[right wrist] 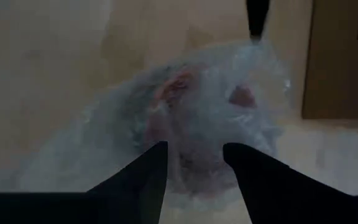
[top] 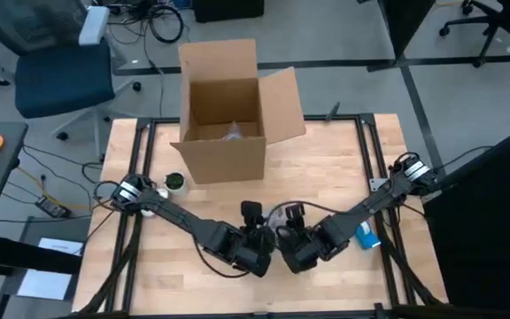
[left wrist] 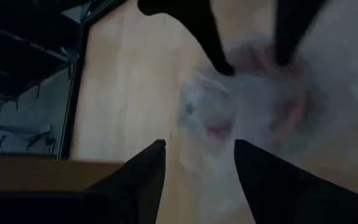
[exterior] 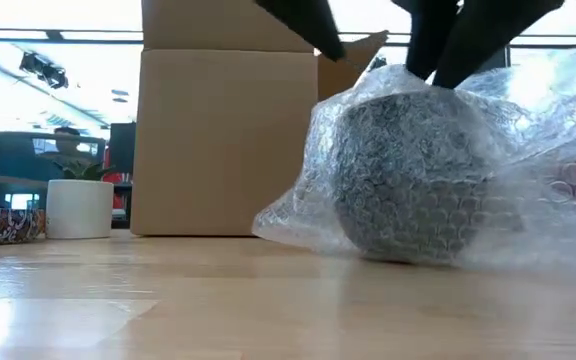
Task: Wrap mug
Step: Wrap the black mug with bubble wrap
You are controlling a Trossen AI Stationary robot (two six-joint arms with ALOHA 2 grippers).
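We see both grippers meeting at the near middle of the table: the left gripper (top: 253,213) comes in from the left and the right gripper (top: 292,214) from the right, their tips close together over the bundle. In the left wrist view its two dark fingers (left wrist: 146,168) stand apart with the wrapped bundle between and just beyond them; in the right wrist view the fingers (right wrist: 151,163) likewise stand apart, the plastic showing in the gap, though we cannot tell whether they touch it. The mug (exterior: 408,175) sits on the wooden table (top: 326,168) as a rounded dark mass swaddled in clear bubble wrap (exterior: 538,150), whose loose sheet spreads out to the right in the low view; a reddish tint shows through the film in the wrist views. Beyond, at the far edge, an open cardboard box (top: 227,124) stands with its flaps up. To the left, near the left arm's base, is a small white pot with a green plant (exterior: 79,205). A blue object (top: 367,236) lies by the right arm. We can read no writing or labels anywhere.
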